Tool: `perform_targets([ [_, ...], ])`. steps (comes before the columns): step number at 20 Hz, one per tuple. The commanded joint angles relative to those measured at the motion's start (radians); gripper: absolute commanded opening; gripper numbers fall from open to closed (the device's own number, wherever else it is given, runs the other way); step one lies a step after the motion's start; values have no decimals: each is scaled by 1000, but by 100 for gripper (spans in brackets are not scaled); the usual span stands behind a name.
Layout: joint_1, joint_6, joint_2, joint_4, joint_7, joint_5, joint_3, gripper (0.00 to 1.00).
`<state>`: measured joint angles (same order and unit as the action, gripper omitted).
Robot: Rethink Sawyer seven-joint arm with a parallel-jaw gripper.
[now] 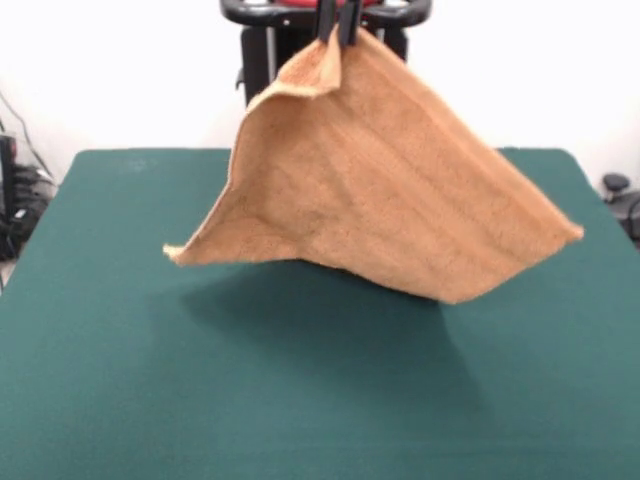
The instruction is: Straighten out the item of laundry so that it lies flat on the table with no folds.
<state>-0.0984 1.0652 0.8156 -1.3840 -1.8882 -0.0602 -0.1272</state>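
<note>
Towel (385,200) is what everything here turns on, yet the dark green tabletop (120,380) is the largest thing in sight, spreading wide and bare under it and offering far more room than the cloth needs. Over its middle the orange-tan towel hangs lifted, pulled up into a tent: one corner is drawn to a peak at the top, and the other corners splay out to either side while the lower edge sags toward the felt, whether touching it I cannot tell. Held from a corner this way, its own weight seems to drag the folds out, which would suit laying it down flat. A small flap curls over just beside the peak. Smallest, at the top edge, the dark pincer (337,28) is pinched tight on that raised corner, carrying the cloth.
</note>
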Motion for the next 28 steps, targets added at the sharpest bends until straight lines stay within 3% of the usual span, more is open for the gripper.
perform_targets([
  [1,17,-88,-76,-133,-77,30,105,0],
  [13,-3,-177,-240,-36,-39,-4,138,0],
  [19,-15,-296,-361,43,-16,-31,158,0],
  [28,-15,-289,-505,270,37,-68,161,0],
])
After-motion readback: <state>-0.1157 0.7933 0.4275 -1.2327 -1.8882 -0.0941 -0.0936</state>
